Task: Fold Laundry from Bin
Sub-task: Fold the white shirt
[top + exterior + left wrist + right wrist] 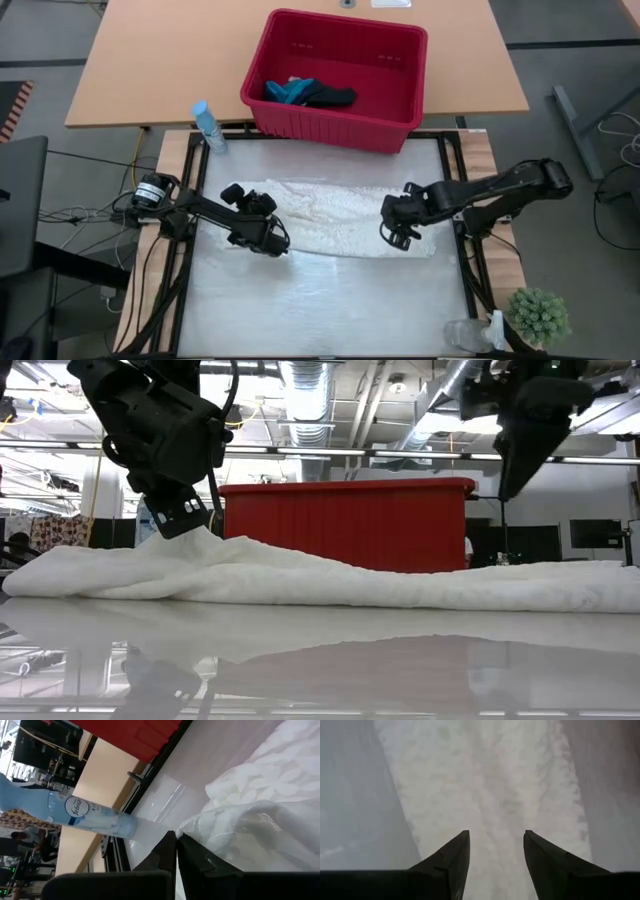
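Jaws: left gripper (272, 243) clenched on an edge of the white cloth (340, 225); right gripper (495, 852) parted, holding nothing, poised just above the cloth's other end.

White cloth: spread lengthwise across the middle of the table (320, 310), between the two arms, low and rumpled in the low view, raised slightly where the left fingers (170, 852) pinch it. Judged light, limp and lacy: likely to drape and sag from any single grip, to slide easily on the glossy tabletop, and to snag by its open texture. Best taken at corners or along a hem, one corner per gripper, so that the span stays taut for a fold; a mid-panel pinch would likely bunch it.

Bin (300, 112): red, at the table's far edge, behind the cloth. Contents: a teal piece (290, 91) and a dark piece (332, 97), lying bunched and touching against the left wall; remainder of the floor bare.

Beside the bin's left corner: a pale blue spray bottle (208, 126), apart from the cloth.
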You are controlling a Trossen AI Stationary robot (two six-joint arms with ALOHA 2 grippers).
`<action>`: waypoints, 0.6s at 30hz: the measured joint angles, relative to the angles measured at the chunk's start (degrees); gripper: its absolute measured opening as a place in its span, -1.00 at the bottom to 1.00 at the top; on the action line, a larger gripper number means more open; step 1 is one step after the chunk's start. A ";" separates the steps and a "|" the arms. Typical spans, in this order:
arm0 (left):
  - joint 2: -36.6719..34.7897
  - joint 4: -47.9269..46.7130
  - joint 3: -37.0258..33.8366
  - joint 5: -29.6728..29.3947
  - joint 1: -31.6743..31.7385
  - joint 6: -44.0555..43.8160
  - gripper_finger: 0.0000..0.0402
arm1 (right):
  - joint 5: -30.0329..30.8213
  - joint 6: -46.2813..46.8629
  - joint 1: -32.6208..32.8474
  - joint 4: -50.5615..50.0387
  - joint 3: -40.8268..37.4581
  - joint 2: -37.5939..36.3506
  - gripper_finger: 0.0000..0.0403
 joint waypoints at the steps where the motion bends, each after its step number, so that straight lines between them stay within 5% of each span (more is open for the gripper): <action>1: 0.00 0.02 0.00 -0.02 0.00 0.00 -1.00 | -1.06 0.02 0.29 -0.17 0.00 0.20 0.00; 18: 0.00 3.56 0.00 0.97 -0.03 5.17 -1.00 | -4.31 -6.78 -2.44 -1.34 -1.94 17.77 -0.33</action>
